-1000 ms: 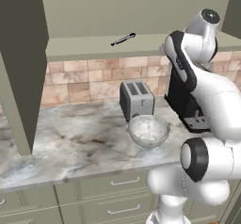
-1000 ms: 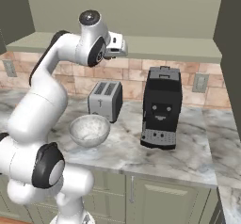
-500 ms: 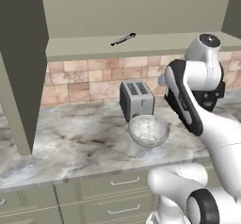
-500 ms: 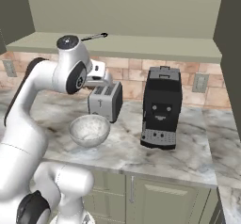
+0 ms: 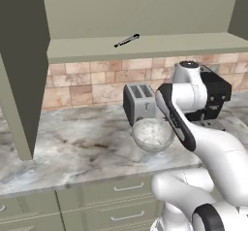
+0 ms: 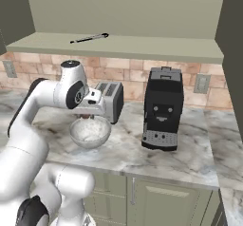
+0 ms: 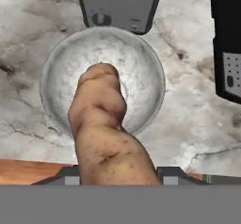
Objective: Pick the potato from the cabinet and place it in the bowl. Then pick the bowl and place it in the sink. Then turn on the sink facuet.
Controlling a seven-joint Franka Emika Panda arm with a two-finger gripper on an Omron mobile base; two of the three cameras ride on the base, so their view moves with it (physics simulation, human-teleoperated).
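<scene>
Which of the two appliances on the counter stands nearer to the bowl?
The grey toaster, right behind the bowl; the black coffee machine stands apart to one side.

**Open drop to the bowl, appliances close behind**

Seen from the hand, the potato in the tool hangs straight over the bowl, with nothing between them. The toaster stands just behind the bowl, almost touching its rim. The coffee machine stands well to the bowl's right, with bare bench between. Left of the bowl the bench is free. The cabinet shelf overhangs above.
</scene>
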